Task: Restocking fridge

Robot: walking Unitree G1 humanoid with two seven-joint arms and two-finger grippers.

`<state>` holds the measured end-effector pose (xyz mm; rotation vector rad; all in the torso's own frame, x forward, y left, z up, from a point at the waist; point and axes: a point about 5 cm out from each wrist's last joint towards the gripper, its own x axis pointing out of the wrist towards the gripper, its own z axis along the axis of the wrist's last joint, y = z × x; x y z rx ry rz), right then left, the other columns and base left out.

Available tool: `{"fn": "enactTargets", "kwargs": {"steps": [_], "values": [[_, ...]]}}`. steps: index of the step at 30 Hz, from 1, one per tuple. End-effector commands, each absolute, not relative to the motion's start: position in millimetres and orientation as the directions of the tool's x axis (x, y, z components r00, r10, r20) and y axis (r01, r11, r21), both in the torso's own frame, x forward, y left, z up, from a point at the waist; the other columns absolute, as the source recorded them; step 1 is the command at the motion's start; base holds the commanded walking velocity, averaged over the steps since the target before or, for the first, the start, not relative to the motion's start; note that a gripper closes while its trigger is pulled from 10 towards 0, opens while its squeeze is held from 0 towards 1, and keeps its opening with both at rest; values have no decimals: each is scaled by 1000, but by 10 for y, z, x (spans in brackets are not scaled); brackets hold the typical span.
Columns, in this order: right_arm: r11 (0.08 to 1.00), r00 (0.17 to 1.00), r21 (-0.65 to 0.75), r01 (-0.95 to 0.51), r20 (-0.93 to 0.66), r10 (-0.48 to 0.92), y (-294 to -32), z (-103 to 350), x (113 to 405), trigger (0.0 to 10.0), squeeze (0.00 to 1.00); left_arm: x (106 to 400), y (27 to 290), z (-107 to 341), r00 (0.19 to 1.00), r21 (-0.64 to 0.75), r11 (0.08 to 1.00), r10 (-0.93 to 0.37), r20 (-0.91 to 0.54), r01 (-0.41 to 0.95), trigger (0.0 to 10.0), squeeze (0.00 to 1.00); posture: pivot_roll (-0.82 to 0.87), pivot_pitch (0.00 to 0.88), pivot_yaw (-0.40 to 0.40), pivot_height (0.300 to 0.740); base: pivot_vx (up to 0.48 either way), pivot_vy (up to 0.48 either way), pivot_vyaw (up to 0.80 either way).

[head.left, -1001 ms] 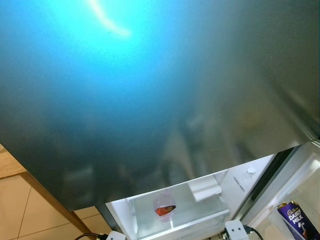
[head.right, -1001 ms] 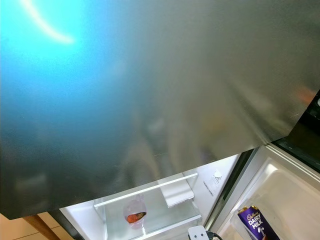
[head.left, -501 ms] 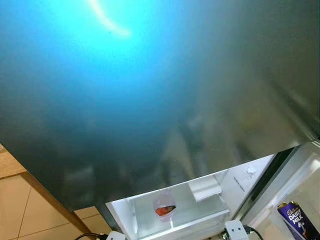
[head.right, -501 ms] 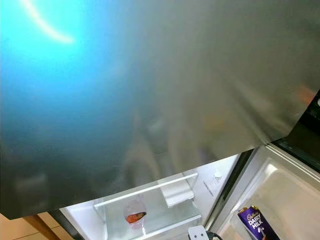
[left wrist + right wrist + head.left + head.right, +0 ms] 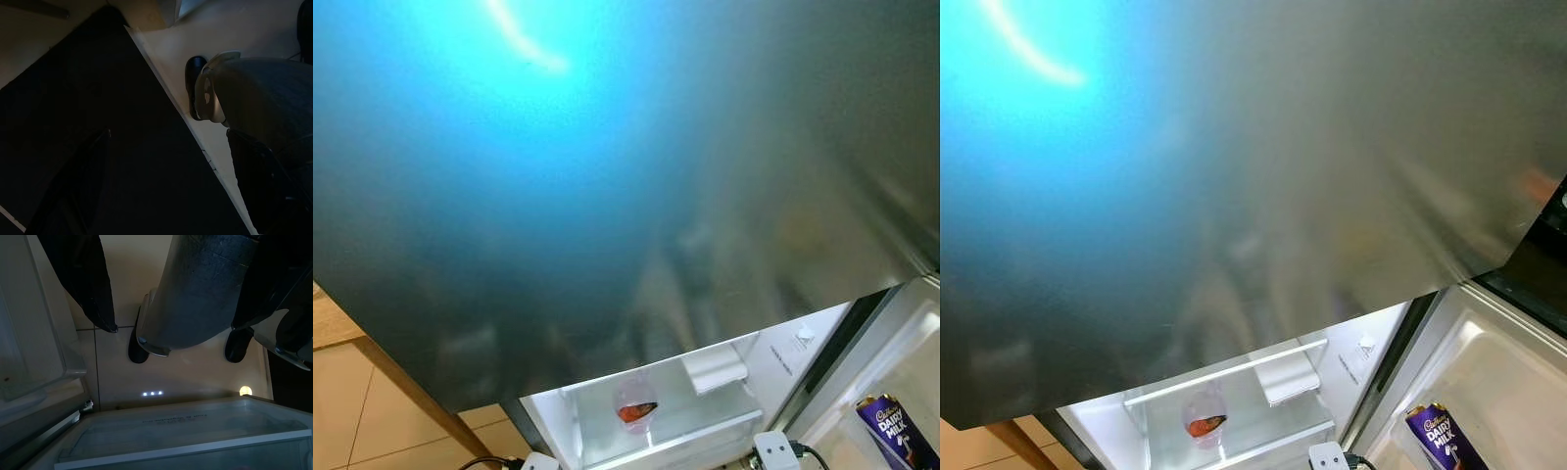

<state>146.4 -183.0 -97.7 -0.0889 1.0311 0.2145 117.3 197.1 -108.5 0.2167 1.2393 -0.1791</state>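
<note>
A brushed steel fridge door [image 5: 607, 196] stands very close in front of me, with a blue glare across it. Below it a lit fridge compartment [image 5: 597, 441] is open. Inside lie a clear bag with something red in it [image 5: 635, 408] and a white box [image 5: 713, 369]. A purple Dairy Milk chocolate bar [image 5: 896, 426] stands in the door shelf at lower right. My left gripper [image 5: 168, 134] hangs open over dark floor beside my foot. My right gripper [image 5: 173, 328] hangs open above the tiled floor in front of a clear fridge shelf [image 5: 186, 431], nothing between its fingers.
A wooden edge [image 5: 337, 323] and beige floor tiles [image 5: 372, 411] lie at lower left. Two white parts of my grippers with black cables [image 5: 771, 450] sit at the bottom edge. The open door's white inner shelf [image 5: 1498, 382] is on the right.
</note>
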Motion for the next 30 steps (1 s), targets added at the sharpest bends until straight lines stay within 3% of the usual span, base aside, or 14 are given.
{"fn": "enactTargets", "kwargs": {"steps": [1, 30], "values": [[972, 453, 29, -233, -881, 135, -1830, -1014, 1378, 10000, 0, 1116, 1866, -1115, 291, 29, 965, -50, -955, 259, 10000, 0, -14, 0, -8, 740, 0, 0, 0], [973, 457, 33, -229, -879, 137, -1820, -1011, 1388, 10000, 0, 1117, 1873, -1114, 290, 31, 964, -48, -956, 264, 10000, 0, -16, 0, -4, 740, 0, 0, 0]]}}
